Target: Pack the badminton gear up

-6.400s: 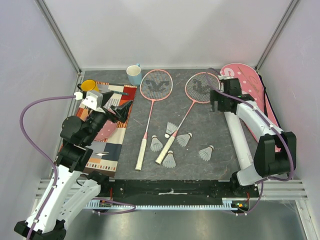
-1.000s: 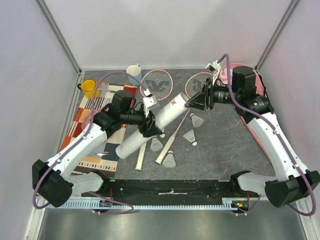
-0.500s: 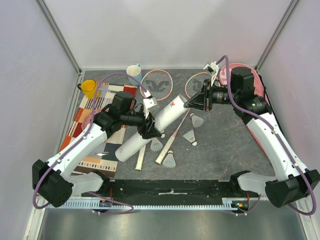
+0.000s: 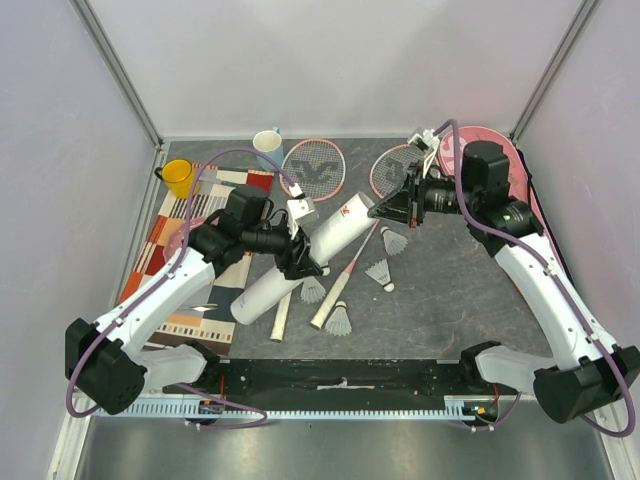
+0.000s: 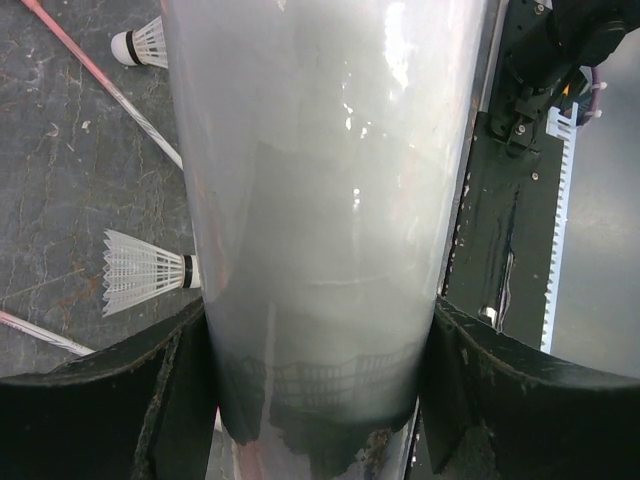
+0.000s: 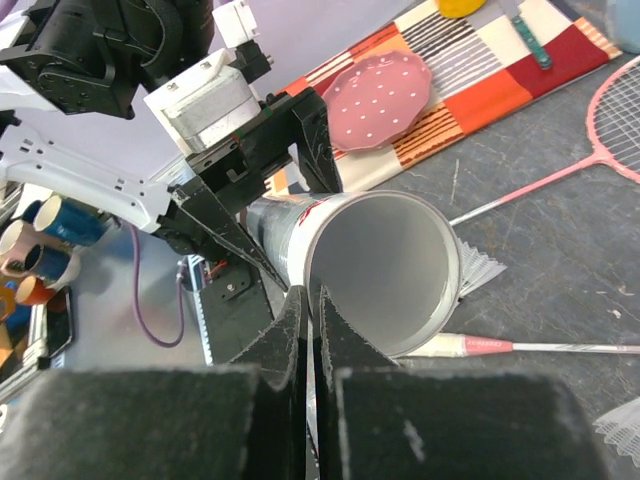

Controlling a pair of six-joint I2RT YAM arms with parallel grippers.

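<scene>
Tube (image 4: 335, 228) is clamped about its middle by the left gripper (image 4: 300, 258) and lifted slantwise over the rackets (image 4: 312, 170), seemingly so that shuttlecocks (image 4: 395, 241) can be fed in. Its long axis runs near-left to far-right, the open mouth raised toward the right gripper (image 4: 380, 210), whose fingers are pressed together with nothing seen between them.

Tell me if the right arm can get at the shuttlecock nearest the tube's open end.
Probably yes. The shuttlecock lies on bare table with nothing over it, and the right gripper hangs close by at the tube mouth. Its jaws are shut, so they must open first.
</scene>
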